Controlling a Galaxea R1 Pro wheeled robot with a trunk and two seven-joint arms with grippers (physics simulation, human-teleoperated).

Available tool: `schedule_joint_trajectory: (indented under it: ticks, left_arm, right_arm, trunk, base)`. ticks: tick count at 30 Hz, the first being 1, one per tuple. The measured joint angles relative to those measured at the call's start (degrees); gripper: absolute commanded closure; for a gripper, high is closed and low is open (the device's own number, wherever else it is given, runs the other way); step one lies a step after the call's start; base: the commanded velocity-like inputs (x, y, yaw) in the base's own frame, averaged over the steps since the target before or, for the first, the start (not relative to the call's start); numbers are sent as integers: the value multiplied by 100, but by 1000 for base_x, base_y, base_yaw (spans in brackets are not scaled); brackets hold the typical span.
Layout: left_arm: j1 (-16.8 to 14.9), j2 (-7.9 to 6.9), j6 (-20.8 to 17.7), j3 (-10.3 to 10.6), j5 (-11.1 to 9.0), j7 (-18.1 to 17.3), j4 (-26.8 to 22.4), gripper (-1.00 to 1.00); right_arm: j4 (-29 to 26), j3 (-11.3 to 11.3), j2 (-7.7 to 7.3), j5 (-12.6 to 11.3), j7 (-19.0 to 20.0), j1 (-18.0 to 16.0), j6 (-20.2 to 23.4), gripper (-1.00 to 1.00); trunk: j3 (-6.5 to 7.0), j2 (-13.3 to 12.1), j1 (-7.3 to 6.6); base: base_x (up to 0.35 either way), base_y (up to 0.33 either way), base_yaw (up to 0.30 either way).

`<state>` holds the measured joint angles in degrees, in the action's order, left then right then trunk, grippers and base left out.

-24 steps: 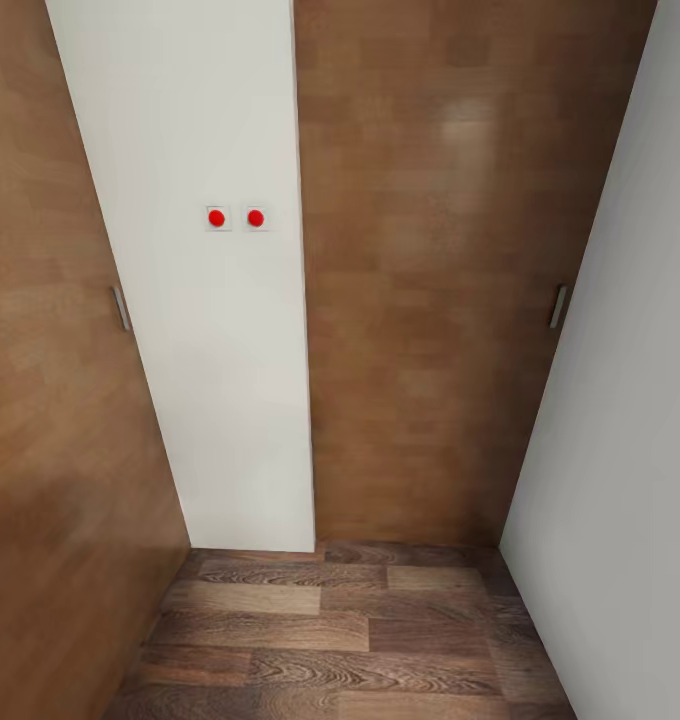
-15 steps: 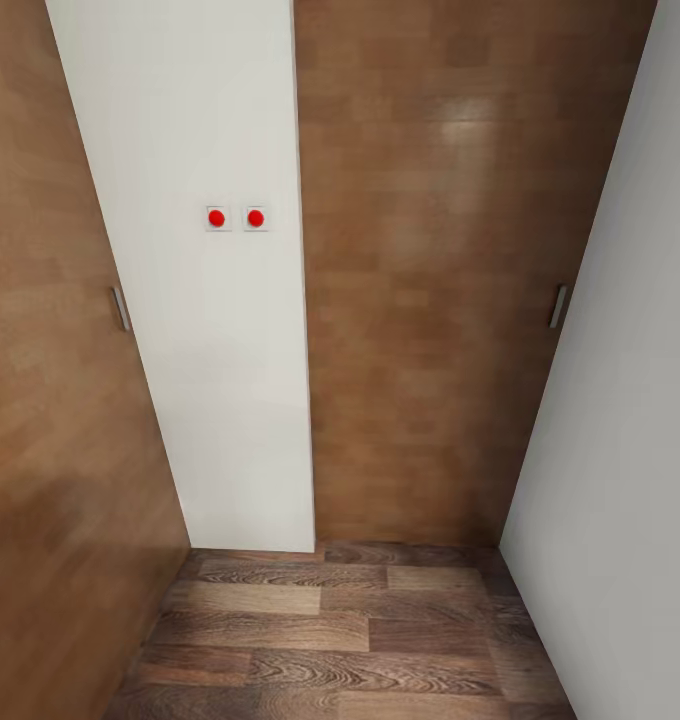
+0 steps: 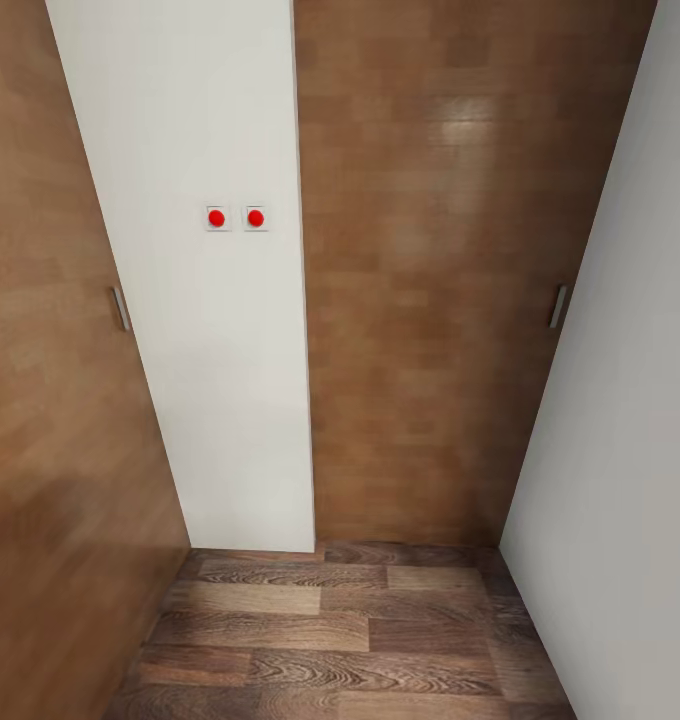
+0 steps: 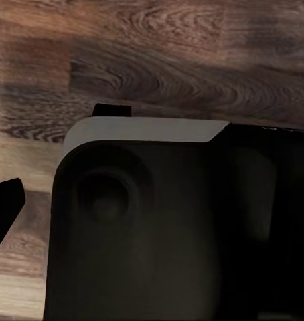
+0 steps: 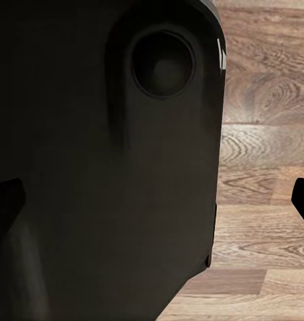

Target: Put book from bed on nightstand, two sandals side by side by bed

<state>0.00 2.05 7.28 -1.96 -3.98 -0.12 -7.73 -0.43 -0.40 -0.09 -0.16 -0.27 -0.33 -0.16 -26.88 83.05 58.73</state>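
Book, bed and sandals: where they are cannot be told from these pictures. In the head view, a narrow corner is seen. A white wall strip [image 3: 195, 300] is seen at 11 o'clock, and two red round buttons [image 3: 236, 217] are set on it side by side, each on a small white plate. A big brown wooden panel [image 3: 430, 280] is seen at 1 o'clock, with a small grey handle [image 3: 558, 306] at its edge. Another brown wooden panel [image 3: 50, 400] is seen at 9 o'clock, with a grey handle [image 3: 120, 308] too. A plain white wall [image 3: 620, 480] is seen at 3 o'clock. A dark wood-plank floor [image 3: 340, 630] is seen at 6 o'clock. In the right wrist view, the right gripper [image 5: 152, 200] is held over pale floor planks, with its two dark fingertips [image 5: 5, 204] far apart and a big dark rounded robot part [image 5: 112, 167] behind them. In the left wrist view, one dark fingertip [image 4: 5, 207] of the left gripper [image 4: 152, 207] is made out, so whether its jaws are apart cannot be told.
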Motion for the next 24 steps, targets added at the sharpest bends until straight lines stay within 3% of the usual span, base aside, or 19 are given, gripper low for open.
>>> schedule_joint_trajectory:
  ticks: [8,24]
  left_arm:
    - [0,-3,-1,0,0,2,-77,-100]
    - [1,-4,-2,0,0,-1,-78,-100]
  right_arm:
    - [-1,-1,0,0,-4,1,7,-100]
    - [-1,-9,-8,0,3,1,16,-100]
  trunk:
    - [0,0,0]
    - [0,0,0]
  base:
    - [0,0,-60]
    - [0,0,-268]
